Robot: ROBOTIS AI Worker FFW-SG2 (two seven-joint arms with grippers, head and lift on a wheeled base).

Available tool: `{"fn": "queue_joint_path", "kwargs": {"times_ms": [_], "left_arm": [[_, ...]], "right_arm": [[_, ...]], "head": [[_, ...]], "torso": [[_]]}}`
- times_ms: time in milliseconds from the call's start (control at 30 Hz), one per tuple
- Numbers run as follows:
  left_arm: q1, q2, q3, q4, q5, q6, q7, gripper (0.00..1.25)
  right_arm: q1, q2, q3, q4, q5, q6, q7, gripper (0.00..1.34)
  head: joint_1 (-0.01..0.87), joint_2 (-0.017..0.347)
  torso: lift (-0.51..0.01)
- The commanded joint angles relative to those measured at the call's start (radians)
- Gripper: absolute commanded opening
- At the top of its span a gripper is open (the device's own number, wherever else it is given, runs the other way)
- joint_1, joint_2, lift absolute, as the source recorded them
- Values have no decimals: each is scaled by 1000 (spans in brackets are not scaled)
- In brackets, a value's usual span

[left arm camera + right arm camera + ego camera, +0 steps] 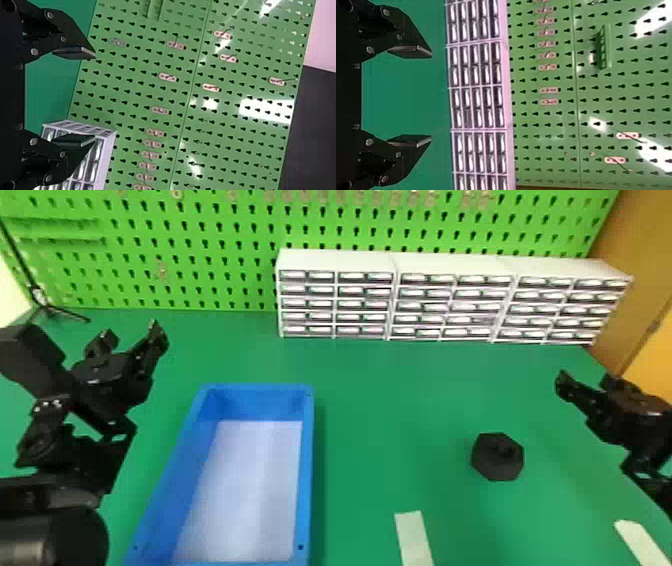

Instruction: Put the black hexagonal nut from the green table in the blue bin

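Clearly black all over, the black hexagonal nut point(492, 465) shows a six-sided outline and flat side faces, with a small round feature on its top; whether that is a hole or a stub, I cannot tell. It sits on the green counter point(390, 390), to the left of the right gripper point(584, 380) and nearer the robot, not touching it. That gripper's two fingers stand wide apart with nothing between them. The blue bin point(308, 450), pale inside, lies on the counter well to the nut's left. Beyond the bin's left side is the left gripper point(131, 332), also spread wide and holding nothing. Two pale strips point(414, 540) lie toward the near edge; white drawer units point(340, 260) stand at the back before a green pegboard point(245, 282).
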Motion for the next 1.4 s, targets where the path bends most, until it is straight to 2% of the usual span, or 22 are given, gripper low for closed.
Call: {"fn": "queue_joint_path", "kwargs": {"times_ms": [0,400,567,733,900,1033,1367], "left_arm": [[0,0,8,0,0,0,-3,744],[2,0,25,0,5,0,-9,744],[2,0,28,0,8,0,-12,744],[2,0,28,0,8,0,-12,744],[0,0,28,0,8,0,-12,744],[0,0,26,0,8,0,-14,744],[0,0,26,0,9,0,-14,744]], "right_arm": [[4,1,5,-80,56,128,0,833],[41,10,4,-207,96,358,0,833],[23,9,7,-256,116,517,0,833],[-17,-13,33,-293,155,665,0,833],[-48,-49,67,-299,155,767,0,833],[-71,-68,87,-302,156,844,0,833],[-106,-103,119,-313,162,933,0,833]], "head": [[692,8],[692,8],[692,8],[692,8],[692,8],[692,8],[692,8]], "torso": [[-97],[-97],[-97],[-97],[-97],[-97],[-97]]}}
